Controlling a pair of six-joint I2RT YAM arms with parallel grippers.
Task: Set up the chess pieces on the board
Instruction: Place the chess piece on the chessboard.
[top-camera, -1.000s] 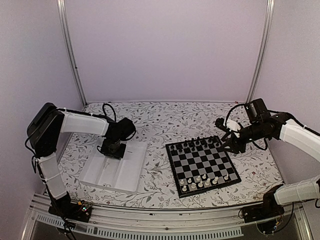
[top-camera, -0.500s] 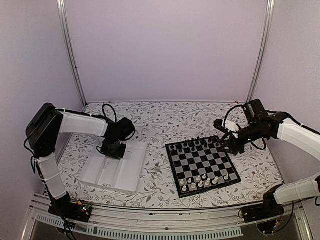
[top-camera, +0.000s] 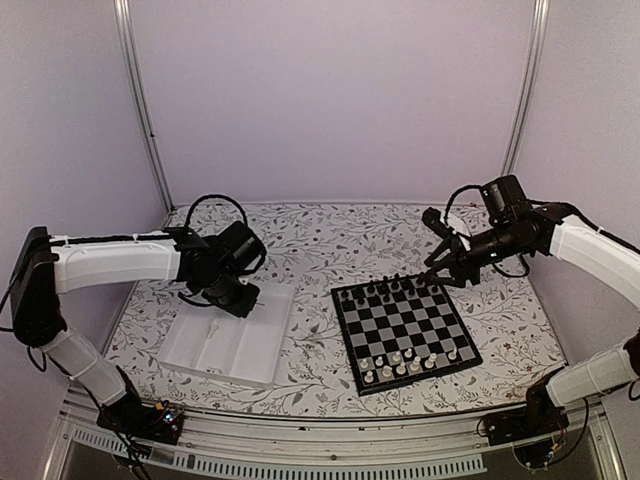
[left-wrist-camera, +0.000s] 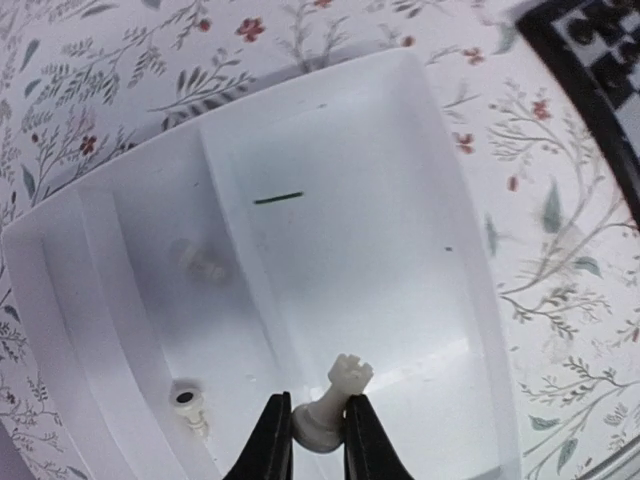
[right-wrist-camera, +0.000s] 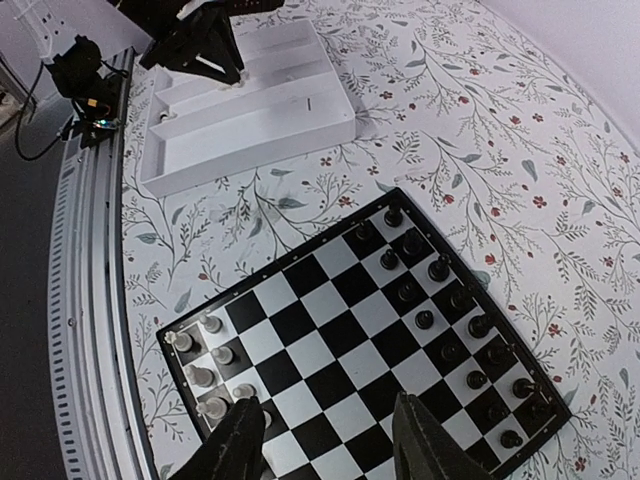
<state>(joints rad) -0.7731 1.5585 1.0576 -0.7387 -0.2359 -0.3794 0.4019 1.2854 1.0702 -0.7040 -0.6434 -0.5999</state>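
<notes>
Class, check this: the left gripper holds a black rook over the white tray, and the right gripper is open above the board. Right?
Not quite. The rook in the left gripper is cream-white, not black, as the left wrist view shows. The rest stands: it is over the white tray, and the right gripper is open above the board.

Left of the board (top-camera: 405, 325) I see the tray (top-camera: 235, 350), a rook (left-wrist-camera: 335, 395) over it. Chess pieces (right-wrist-camera: 438, 268) line the board's near and far rows.
</notes>
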